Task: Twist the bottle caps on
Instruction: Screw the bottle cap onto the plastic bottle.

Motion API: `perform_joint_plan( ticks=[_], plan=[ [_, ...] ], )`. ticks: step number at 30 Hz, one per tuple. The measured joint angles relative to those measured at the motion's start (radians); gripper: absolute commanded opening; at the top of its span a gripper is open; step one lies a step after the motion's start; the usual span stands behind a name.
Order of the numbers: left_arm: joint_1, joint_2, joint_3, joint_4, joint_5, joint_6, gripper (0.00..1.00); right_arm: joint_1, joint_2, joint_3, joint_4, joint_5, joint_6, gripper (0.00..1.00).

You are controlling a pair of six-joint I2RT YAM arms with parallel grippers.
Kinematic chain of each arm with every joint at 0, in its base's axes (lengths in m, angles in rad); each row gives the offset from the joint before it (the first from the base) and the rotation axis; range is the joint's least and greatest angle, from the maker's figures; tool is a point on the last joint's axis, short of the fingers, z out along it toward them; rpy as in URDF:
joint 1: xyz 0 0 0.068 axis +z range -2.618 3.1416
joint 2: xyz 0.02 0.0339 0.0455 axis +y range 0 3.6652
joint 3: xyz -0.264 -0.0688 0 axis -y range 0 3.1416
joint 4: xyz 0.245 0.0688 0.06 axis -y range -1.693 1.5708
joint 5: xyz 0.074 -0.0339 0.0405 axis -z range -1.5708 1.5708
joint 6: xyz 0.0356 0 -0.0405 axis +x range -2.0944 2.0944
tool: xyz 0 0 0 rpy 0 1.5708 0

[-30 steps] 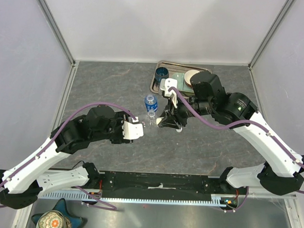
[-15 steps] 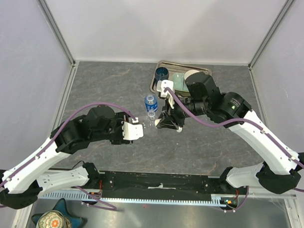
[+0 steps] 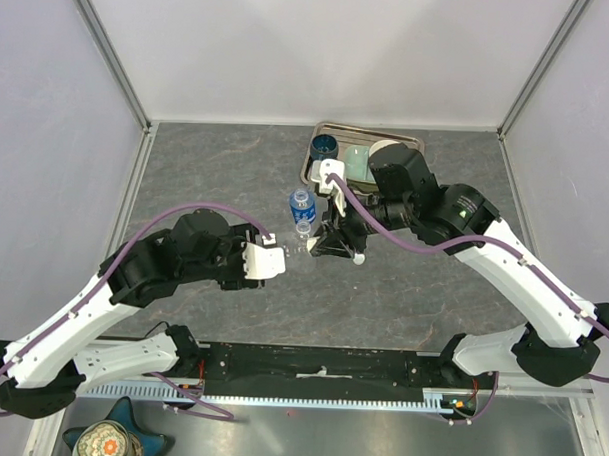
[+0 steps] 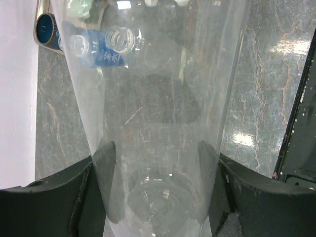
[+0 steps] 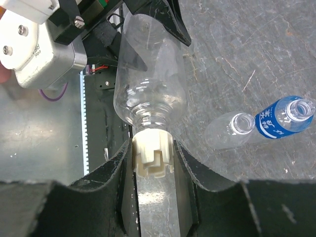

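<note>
My left gripper (image 3: 281, 250) is shut on the body of a clear bottle (image 4: 158, 113), its fingers (image 4: 104, 170) pressed on both sides, and holds it on its side above the table. My right gripper (image 3: 318, 244) is shut on a cream bottle cap (image 5: 153, 157), which I am bringing to that bottle's neck (image 5: 150, 123). Two uncapped bottles stand just beyond them: a blue-labelled one (image 3: 302, 202) and a clear one (image 3: 303, 228). Both also show in the right wrist view, blue-labelled (image 5: 285, 118) and clear (image 5: 232, 129). Another white cap lies on the table.
A metal tray (image 3: 366, 129) at the back holds a dark blue cup (image 3: 324, 146) and a white-and-tan bowl (image 3: 387, 148). The enclosure walls stand on three sides, and the arm bases' rail (image 3: 320, 367) runs along the near edge.
My right arm has shifted slightly left and down while bringing the cap to the bottle neck. My left arm has hardly moved.
</note>
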Motion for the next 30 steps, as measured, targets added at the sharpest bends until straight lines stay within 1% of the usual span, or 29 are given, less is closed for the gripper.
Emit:
perform_joint_plan(
  ticks=[9,15,21,26,30],
  plan=[
    [0.005,0.003,0.012,-0.029,-0.001,-0.008,0.25,-0.002,-0.002,-0.048,0.068,-0.039,0.034,0.00],
    [0.005,0.005,0.013,-0.039,0.001,-0.008,0.25,-0.007,0.001,-0.058,0.075,-0.059,0.047,0.00],
    [0.006,0.010,0.016,-0.045,-0.010,-0.013,0.23,-0.014,-0.003,-0.081,0.112,-0.066,0.085,0.00],
    [0.004,0.016,0.020,-0.036,-0.049,-0.019,0.22,-0.024,-0.007,-0.100,0.159,-0.060,0.143,0.00],
    [-0.019,0.016,0.023,-0.022,-0.116,-0.016,0.21,-0.032,-0.002,-0.100,0.180,-0.048,0.208,0.00]
  ],
)
